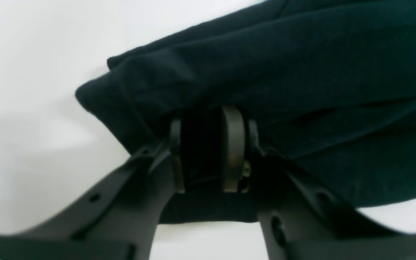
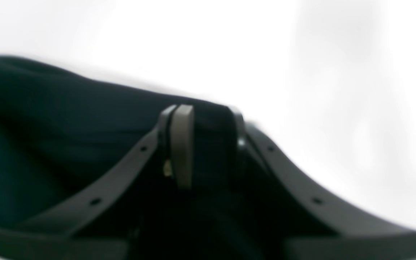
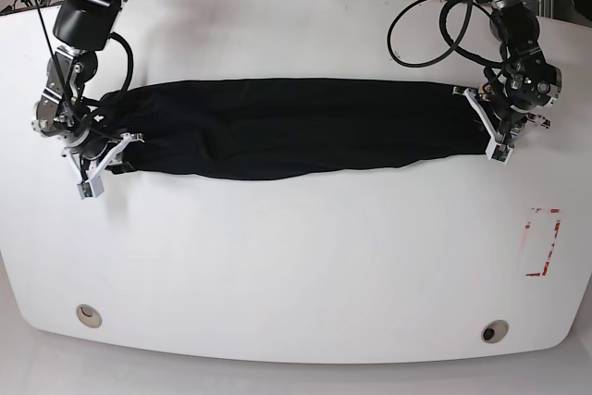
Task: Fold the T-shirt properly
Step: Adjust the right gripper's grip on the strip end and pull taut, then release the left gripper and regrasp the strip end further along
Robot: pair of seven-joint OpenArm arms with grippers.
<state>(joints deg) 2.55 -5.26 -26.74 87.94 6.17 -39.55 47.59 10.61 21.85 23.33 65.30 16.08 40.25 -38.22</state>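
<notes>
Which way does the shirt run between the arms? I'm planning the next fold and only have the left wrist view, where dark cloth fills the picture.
Observer: In the base view the T-shirt lies as one long band across the table, stretched from one arm to the other.
Operator: Is the other arm holding its end too?
Observer: Yes. The right wrist view shows the right gripper with its jaws closed on a bunched fold of cloth, as the left gripper is at its end.
Operator: Anything else on the table near the shirt?
Observer: Only a red rectangular outline marked on the surface, nearer the table's front edge on the right arm's side, well apart from the cloth.
</notes>
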